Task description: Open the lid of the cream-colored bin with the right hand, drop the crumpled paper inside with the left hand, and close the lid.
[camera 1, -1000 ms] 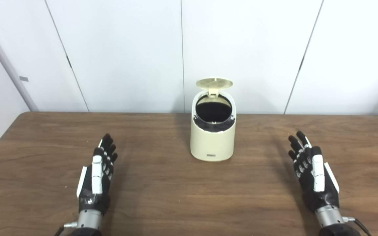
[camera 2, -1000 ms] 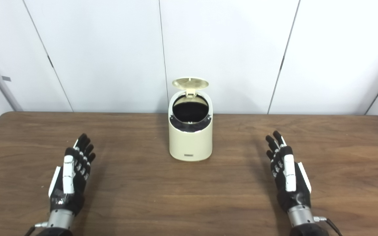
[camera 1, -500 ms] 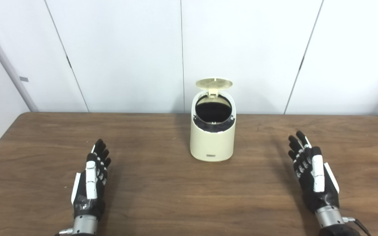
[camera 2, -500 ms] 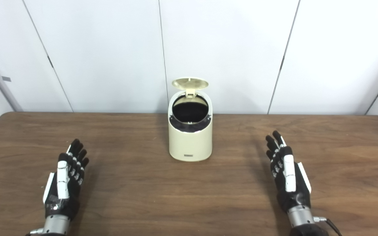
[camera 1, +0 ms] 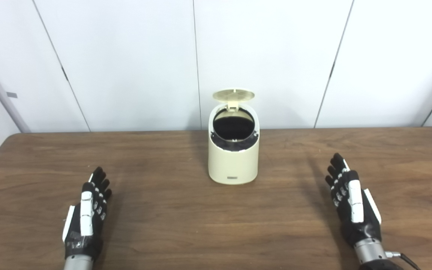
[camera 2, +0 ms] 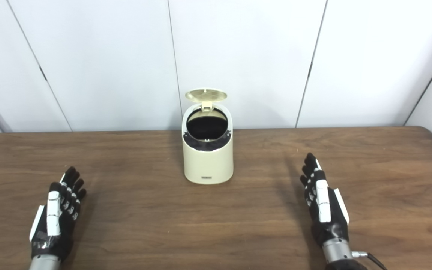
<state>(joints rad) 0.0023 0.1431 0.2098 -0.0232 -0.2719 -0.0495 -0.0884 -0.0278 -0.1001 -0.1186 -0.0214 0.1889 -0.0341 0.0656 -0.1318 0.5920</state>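
left hand (camera 1: 86, 213): fingers straight, spread, empty, low near table's front-left | right hand (camera 1: 353, 204): same, empty, front-right | cream-colored round plastic bin (camera 1: 233, 159): upright between both hands, well apart, farther back on brown wooden table (camera 1: 186, 217) | round hinged lid (camera 1: 233, 95): raised, dark interior showing

Bin (camera 1: 233, 165) interior dark, contents indiscernible.
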